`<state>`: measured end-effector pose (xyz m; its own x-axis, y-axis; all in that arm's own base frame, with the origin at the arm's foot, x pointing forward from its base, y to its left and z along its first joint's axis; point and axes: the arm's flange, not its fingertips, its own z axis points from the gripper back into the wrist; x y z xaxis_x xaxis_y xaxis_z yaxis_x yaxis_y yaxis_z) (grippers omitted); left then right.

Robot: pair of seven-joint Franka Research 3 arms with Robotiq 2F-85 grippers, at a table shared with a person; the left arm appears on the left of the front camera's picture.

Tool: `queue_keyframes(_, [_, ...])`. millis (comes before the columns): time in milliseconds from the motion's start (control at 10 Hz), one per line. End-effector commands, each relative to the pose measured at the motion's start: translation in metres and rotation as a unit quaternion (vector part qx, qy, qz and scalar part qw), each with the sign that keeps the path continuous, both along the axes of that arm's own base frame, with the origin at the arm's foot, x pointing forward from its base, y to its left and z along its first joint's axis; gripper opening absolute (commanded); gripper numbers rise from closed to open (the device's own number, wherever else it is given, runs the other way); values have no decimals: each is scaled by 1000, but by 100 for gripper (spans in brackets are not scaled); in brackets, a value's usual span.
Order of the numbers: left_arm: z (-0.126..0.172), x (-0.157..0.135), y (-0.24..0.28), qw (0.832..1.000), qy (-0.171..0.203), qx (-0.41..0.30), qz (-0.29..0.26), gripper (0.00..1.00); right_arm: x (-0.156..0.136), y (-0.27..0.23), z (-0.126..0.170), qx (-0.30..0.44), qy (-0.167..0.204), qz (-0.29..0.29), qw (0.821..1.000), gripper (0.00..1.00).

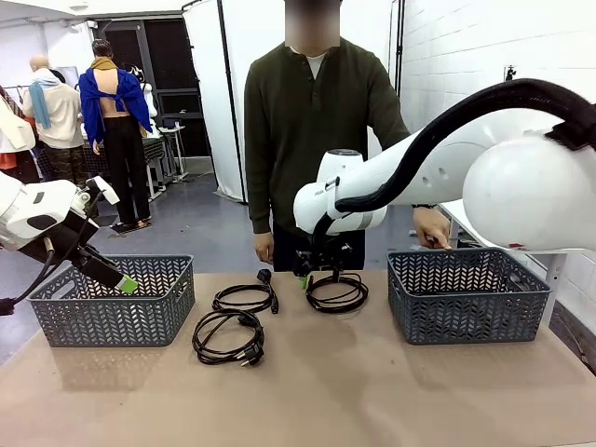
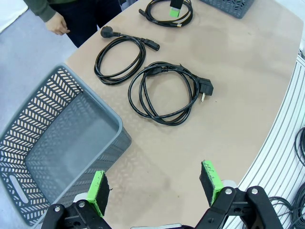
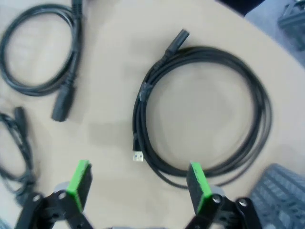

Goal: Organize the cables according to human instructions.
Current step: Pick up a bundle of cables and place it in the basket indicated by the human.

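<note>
Three cables lie right of the left basket, so I hang the right gripper spread over the farthest cable, left gripper spread at the basket.

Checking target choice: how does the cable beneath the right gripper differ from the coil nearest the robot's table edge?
The cable under the right gripper ends in a small silver-tipped plug; the near coil has a chunky angled mains plug and no gripper over it. Both are black coils lying on the table.
</note>
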<state>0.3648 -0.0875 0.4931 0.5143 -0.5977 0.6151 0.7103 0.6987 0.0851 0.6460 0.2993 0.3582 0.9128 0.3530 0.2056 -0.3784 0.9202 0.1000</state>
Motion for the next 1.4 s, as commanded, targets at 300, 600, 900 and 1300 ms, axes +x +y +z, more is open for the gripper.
queue_keyframes(300, [0,1,1,1000,2,-3,6,100,16,5,-11,-24,16,-22,999,100])
queue_keyframes(600, [0,1,1,1000,2,-3,6,100,10,2,-15,-1,9,-10,1000,100])
queue_keyframes(900, [0,1,1,1000,2,-3,6,100,13,4,-13,-5,11,-15,1000,100])
queue_keyframes(1300, [0,1,1,1000,2,-3,6,100,20,14,-16,-13,-6,-49,999,100])
